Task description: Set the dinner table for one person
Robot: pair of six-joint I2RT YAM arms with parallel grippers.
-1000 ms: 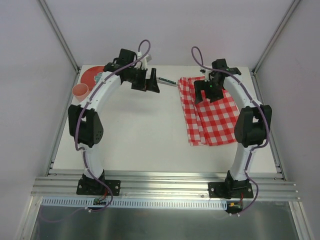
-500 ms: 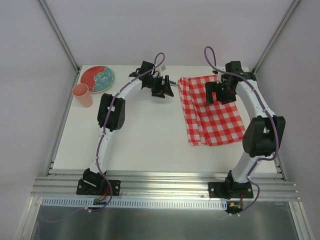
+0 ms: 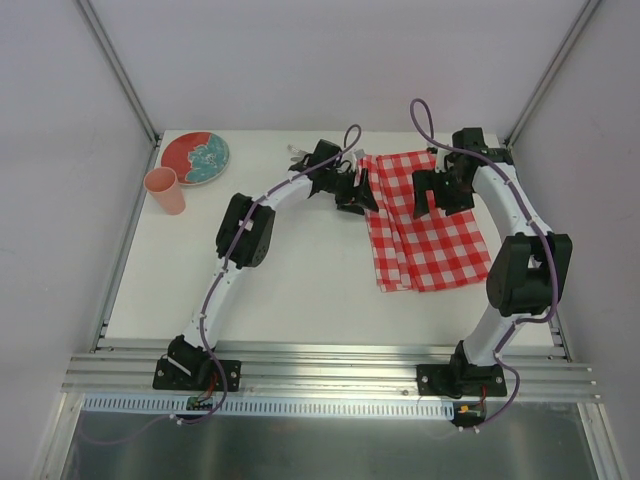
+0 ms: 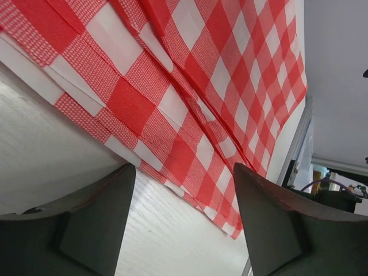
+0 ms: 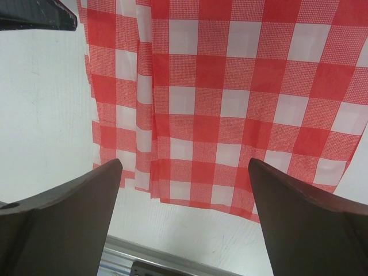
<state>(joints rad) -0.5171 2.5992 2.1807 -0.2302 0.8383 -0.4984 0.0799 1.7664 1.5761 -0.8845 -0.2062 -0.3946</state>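
Left arm has swung right across the dinner table [image 3: 300, 270] since a second ago. We now see the left gripper [image 3: 358, 195] at the checked cloth's [image 3: 430, 235] left edge, fingers apart, holding nothing. The right gripper [image 3: 432, 195] hovers over the cloth, spread wide. The table lies ahead of both bases, with the plate [image 3: 195, 157] and cup [image 3: 165, 190] far-left.

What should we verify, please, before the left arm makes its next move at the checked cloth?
1. Left gripper fingers apart: ok.
2. Folded checked cloth has its edge just ahead of those fingers: ok.
3. Cloth pinched by either gripper: not ok, neither holds it.
4. Right gripper open above the cloth: ok.
5. Plate and pink cup out of both arms' way: ok.
6. Left fingers touching the table: cannot tell.
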